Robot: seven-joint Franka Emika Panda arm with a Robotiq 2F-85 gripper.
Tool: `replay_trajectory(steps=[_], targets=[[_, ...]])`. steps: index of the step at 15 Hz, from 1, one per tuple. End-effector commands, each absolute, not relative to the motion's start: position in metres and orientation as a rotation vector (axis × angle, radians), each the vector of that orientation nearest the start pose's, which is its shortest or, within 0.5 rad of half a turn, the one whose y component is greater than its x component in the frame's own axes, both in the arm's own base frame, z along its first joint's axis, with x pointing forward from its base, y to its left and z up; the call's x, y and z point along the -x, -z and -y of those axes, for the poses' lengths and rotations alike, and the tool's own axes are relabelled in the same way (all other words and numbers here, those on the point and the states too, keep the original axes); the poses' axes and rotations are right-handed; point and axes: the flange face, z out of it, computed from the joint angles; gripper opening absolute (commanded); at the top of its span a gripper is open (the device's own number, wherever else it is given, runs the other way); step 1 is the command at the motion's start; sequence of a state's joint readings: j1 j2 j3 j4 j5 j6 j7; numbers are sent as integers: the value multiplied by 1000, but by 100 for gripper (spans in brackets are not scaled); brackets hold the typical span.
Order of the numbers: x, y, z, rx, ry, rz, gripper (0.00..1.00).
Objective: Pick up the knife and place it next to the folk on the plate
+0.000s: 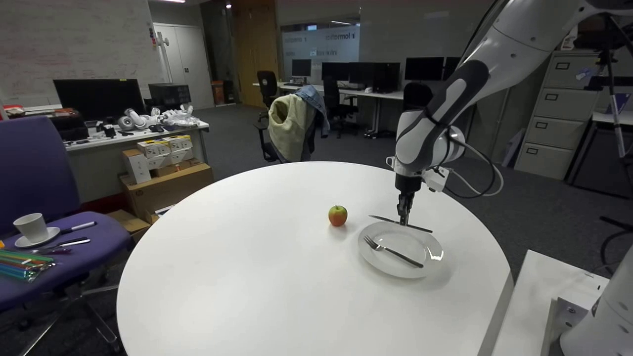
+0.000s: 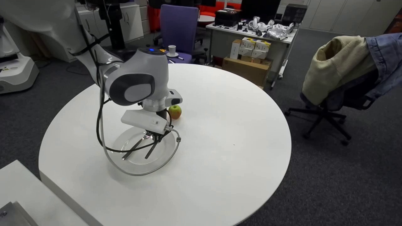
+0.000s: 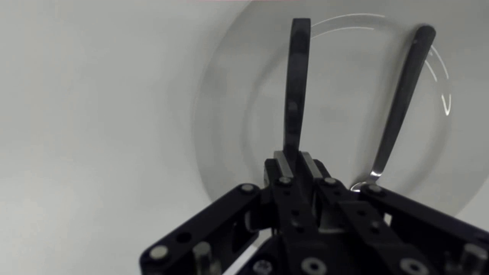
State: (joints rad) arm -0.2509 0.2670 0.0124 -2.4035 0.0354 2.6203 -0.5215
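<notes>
One thin, straight, dark metal table knife (image 3: pixel 297 84) is gripped in the single black tool (image 3: pixel 293 162), whose two fingers (image 3: pixel 312 166) are closed on it from either side, as the wrist view shows. The knife is above one round, white, shallow-rimmed plate (image 1: pixel 408 242); in an exterior view it lines up with the plate's far rim, and whether it touches the plate I cannot tell. One slender, silvery-grey metal fork (image 1: pixel 394 252) lies on the plate, apart from the knife and at a slight angle to it, making two pieces of cutlery. In the wrist view the fork's head is mostly hidden behind the tool. One round, red-and-green apple (image 1: pixel 338 216) sits on the single round white desk (image 1: pixel 247 257), near the plate but not touching it. One white robot arm (image 2: pixel 136 70) bears the tool from above. Beside the desk stands one purple upholstered chair (image 1: pixel 39 173); on its seat, one white cup (image 1: pixel 32 227) stands on one white saucer (image 1: pixel 52 234). One black wheeled chair (image 2: pixel 353 97) carries two garments: a cream fleece (image 2: pixel 339 62) and a blue denim one.
</notes>
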Motion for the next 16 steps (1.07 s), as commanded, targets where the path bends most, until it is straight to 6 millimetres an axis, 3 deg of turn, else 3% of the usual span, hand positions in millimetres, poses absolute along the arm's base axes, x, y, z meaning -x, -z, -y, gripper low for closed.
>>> replay_trajectory(steps=[1, 8, 16], targets=[[-455, -212, 99, 3081, -69, 377, 2], [-462, -203, 84, 3167, 135, 65, 2], [-457, -188, 80, 3177, 51, -14, 2]])
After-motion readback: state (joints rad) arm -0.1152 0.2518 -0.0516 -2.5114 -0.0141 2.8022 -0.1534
